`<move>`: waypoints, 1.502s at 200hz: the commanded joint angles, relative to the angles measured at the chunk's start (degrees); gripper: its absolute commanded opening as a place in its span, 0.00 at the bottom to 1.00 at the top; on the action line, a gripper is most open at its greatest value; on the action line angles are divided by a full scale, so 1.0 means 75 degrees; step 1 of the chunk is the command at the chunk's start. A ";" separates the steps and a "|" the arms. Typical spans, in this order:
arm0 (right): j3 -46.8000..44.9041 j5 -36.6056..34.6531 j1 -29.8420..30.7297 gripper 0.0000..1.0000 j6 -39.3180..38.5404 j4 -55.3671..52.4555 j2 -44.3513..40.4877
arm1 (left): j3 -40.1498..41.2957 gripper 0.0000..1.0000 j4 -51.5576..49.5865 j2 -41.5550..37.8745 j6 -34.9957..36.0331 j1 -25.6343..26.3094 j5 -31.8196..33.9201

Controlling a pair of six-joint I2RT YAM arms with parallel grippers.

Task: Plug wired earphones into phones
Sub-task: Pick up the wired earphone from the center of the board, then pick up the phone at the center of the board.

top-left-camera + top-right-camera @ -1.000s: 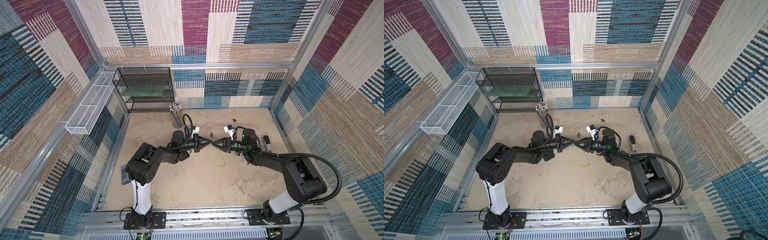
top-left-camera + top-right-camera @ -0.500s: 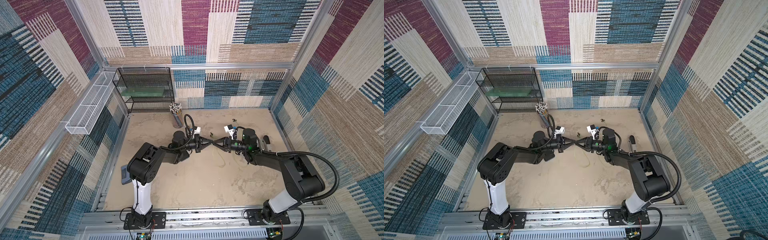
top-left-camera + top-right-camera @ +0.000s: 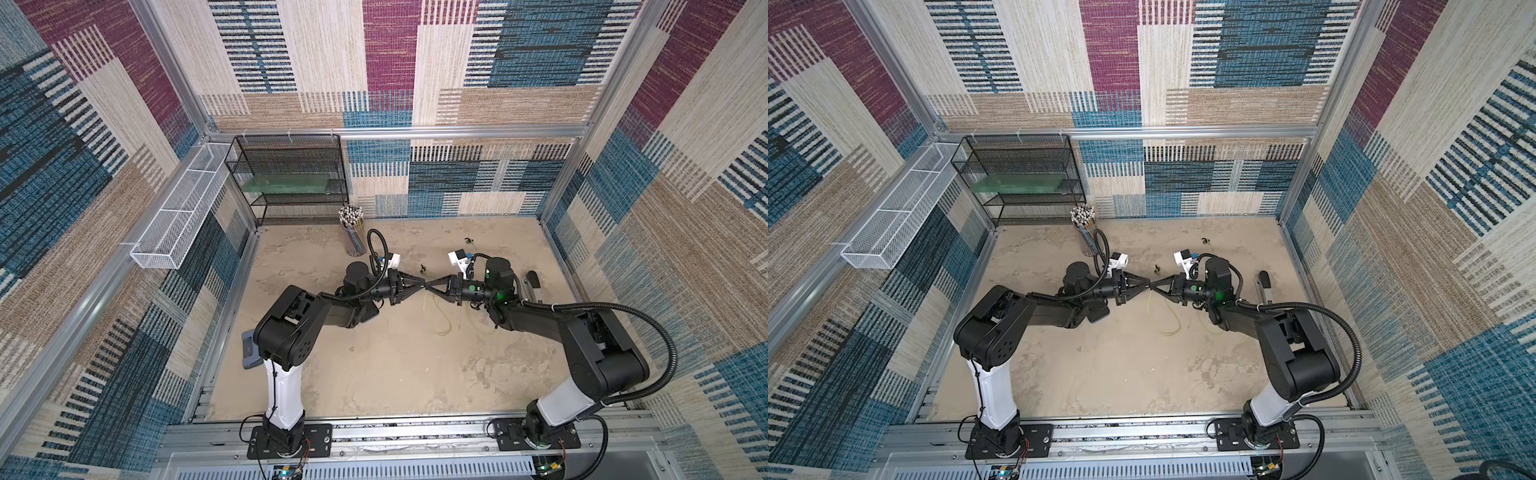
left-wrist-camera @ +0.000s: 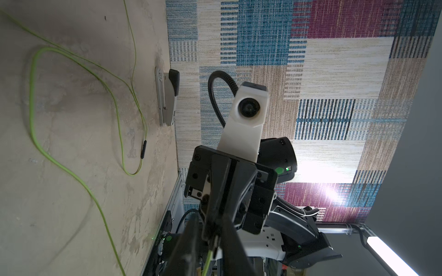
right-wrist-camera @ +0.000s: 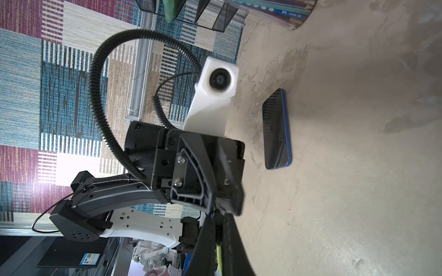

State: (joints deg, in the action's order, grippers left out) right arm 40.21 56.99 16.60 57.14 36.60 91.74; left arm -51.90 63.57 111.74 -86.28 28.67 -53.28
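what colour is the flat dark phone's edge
Blue edge on the flat dark phone, clearest in right wrist view.

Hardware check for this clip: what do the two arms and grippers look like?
The left arm and right arm match: bulky black joint housings, a white lower link, a black base plate. The left gripper and right gripper have black tapering triangular fingers. Each wrist carries a white camera mount fed by a black corrugated cable. A green light glows on the right wrist.
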 commanded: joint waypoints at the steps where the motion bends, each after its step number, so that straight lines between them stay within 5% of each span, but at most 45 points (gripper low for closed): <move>1: -0.0030 0.0055 -0.0008 0.00 -0.0093 0.0194 -0.0080 | -0.0005 0.62 -0.1041 -0.0336 0.0968 0.0022 0.0070; 22: -0.0025 -0.0062 -0.0074 0.00 -0.0368 -0.0240 -0.0217 | -0.0067 0.87 -0.2957 -0.0957 0.1954 -0.0118 0.0349; 35: 0.0112 -0.0480 -0.0092 0.00 -0.0899 -0.1251 -0.0404 | -0.0327 0.98 -0.5667 -0.1551 0.3063 -0.0304 0.0794; 46: 0.0553 -0.1296 0.0024 0.00 -0.1860 -0.2951 -0.0618 | -0.0981 0.99 -0.9020 -0.2124 0.4527 -0.0481 0.1991; 64: 0.1428 -0.3273 0.0436 0.00 -0.3150 -0.5646 -0.0922 | -0.2362 0.99 -1.3485 -0.2522 0.5710 -0.0659 0.5311; 79: 0.1597 -0.4250 0.0638 0.00 -0.3383 -0.6429 -0.1162 | -0.3145 0.99 -1.5182 -0.2279 0.5888 -0.0878 0.6729; 103: 0.1261 -0.4727 0.0663 0.00 -0.3147 -0.6450 -0.1580 | -0.4282 0.98 -1.6424 -0.1105 0.5919 -0.1103 0.7031; 147: 0.1147 -0.5173 0.0585 0.00 -0.3302 -0.6723 -0.1940 | -0.5896 0.88 -1.6976 0.0664 0.5253 -0.1069 0.7501; 188: 0.1071 -0.4947 0.0368 0.00 -0.3562 -0.6735 -0.1892 | -0.7054 0.96 -1.7192 0.1738 0.5025 -0.0786 0.7731; 300: 0.1113 -0.4825 0.0236 0.00 -0.3542 -0.6761 -0.1719 | -0.5270 0.99 -1.5006 0.1626 0.3974 -0.0898 0.6874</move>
State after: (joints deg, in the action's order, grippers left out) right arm 47.86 20.97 18.41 31.00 -14.37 78.52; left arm -95.13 -54.50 124.14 -53.39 22.06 -0.19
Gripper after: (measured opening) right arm 0.093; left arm 0.993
